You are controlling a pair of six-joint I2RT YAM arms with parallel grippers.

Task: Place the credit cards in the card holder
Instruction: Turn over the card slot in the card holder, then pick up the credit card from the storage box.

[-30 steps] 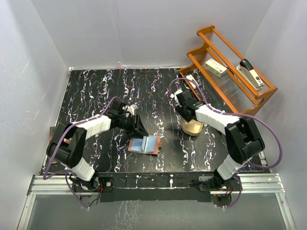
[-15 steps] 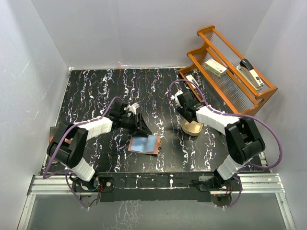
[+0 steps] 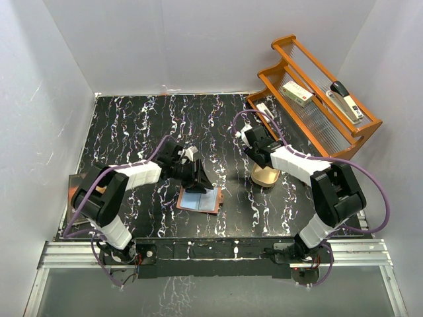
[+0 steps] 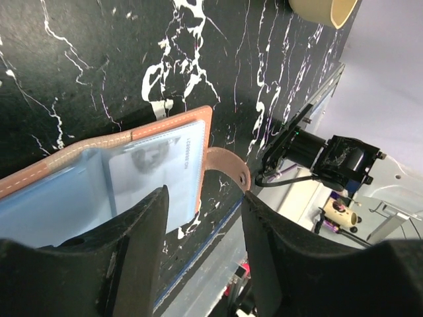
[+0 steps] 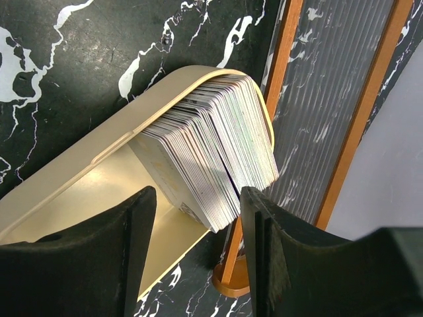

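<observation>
Bench (image 3: pixel 132 125) is black with white marble veining, boxed in by plain white walls (image 3: pixel 198 46), with an aluminium rail (image 3: pixel 218 254) along the 6 o'clock edge. An orange wooden rack (image 3: pixel 285 42) sits at 2 o'clock and carries a stapler (image 3: pixel 345 98) and a small box (image 3: pixel 297 93). The card holder (image 3: pixel 199 200) lies open and flat just toward 6 o'clock from bench centre, and the tan dish (image 3: pixel 268 177) is near it on the 3 o'clock side. The left arm reaches in from 8 o'clock, elbow low. The left claw (image 3: pixel 198 179) hangs over the holder's 12 o'clock edge with its fingers spread and nothing between them. In the left wrist view a light blue-white card (image 4: pixel 158 165) sits inside a clear pocket and the snap tab (image 4: pixel 225 165) sticks out past the holder's edge. The right arm folds back from 4 o'clock. The right claw (image 3: pixel 259 162) is over the dish, also spread and not gripping. In the right wrist view its fingers straddle a stack of cards (image 5: pixel 218 145) standing on edge in the dish. The print on the pocketed card is too blurred to read. The right arm covers part of the dish from above. A dark flat item (image 3: pixel 74 182) at the 9 o'clock edge is mostly hidden behind the left arm, so I can't tell what it is.
</observation>
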